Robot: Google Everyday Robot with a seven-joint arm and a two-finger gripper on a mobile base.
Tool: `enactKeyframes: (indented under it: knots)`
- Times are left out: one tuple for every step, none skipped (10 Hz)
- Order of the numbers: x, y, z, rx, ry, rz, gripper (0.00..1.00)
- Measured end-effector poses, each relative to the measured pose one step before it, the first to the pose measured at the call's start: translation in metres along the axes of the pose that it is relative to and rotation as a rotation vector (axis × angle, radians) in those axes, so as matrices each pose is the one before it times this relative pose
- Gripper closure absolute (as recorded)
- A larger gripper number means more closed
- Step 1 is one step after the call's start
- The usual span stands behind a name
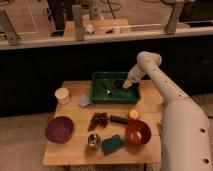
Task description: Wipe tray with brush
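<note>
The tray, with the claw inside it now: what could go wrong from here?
The claw is low at the right end of the tray, near its wall. A wide stroke could hit the wall and push the tray, which sits at the back edge of the table. A small light object lies in the tray near the claw, so a stroke toward it could flick it out.
</note>
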Motion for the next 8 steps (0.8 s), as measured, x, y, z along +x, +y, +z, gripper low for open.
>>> enactKeyframes:
  knots:
    - [-0.01711,0.01004,0.00707,-0.02067,-0.0213,-0.02424,0.95]
    - [-0.00859,0.00787,0.00382,-0.0166,-0.01188,-0.01875,0.95]
    - [-0.00861,0.0081,0.00252,-0.0162,-0.01294,-0.02112,0.95]
    - [-0.00807,0.01158,0.00162,-0.02562,-0.01579,-0.03309,0.95]
    - [-0.0031,0.00781,-0.00106,-0.01456,-0.00841,-0.02083,0.95]
    - [-0.00206,0.00907,-0.00223,-0.01502,-0.00635,-0.02417,0.95]
    - [0.00264,0.01455,-0.00598,-0.01767,0.00151,-0.02953,0.95]
    - [0.00368,0.00706,-0.00336,-0.00671,0.00504,-0.00904,0.95]
